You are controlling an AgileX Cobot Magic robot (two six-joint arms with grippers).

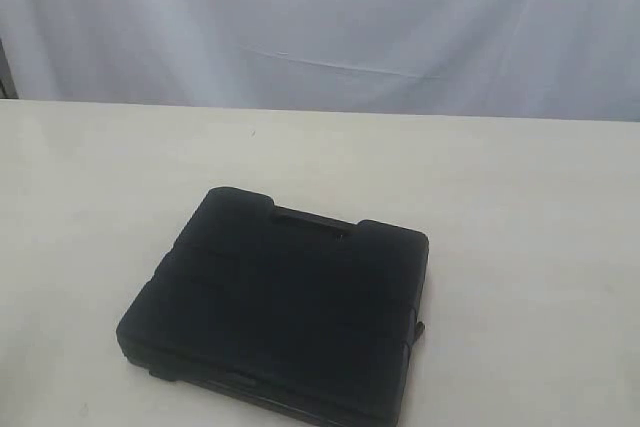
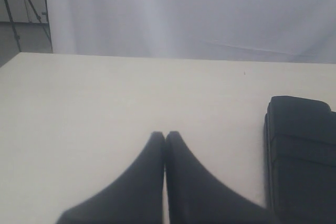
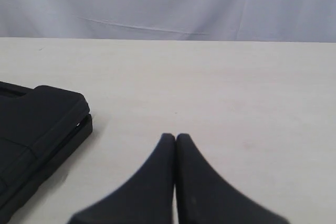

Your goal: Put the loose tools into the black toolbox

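Note:
The black toolbox (image 1: 280, 307) lies flat with its lid closed on the pale table, near the front centre of the exterior view. Part of the toolbox (image 2: 302, 156) shows in the left wrist view, and a corner of the toolbox (image 3: 37, 135) in the right wrist view. No tape measure, pliers, utility knife or tape roll shows in any view. My left gripper (image 2: 165, 135) is shut with nothing held, over bare table beside the box. My right gripper (image 3: 175, 137) is likewise shut and empty on the box's other side. Neither gripper appears in the exterior view.
A pale cloth backdrop (image 1: 320, 27) hangs behind the table's far edge (image 1: 320, 109). A dark tripod leg (image 2: 16, 9) stands beyond the table's corner in the left wrist view.

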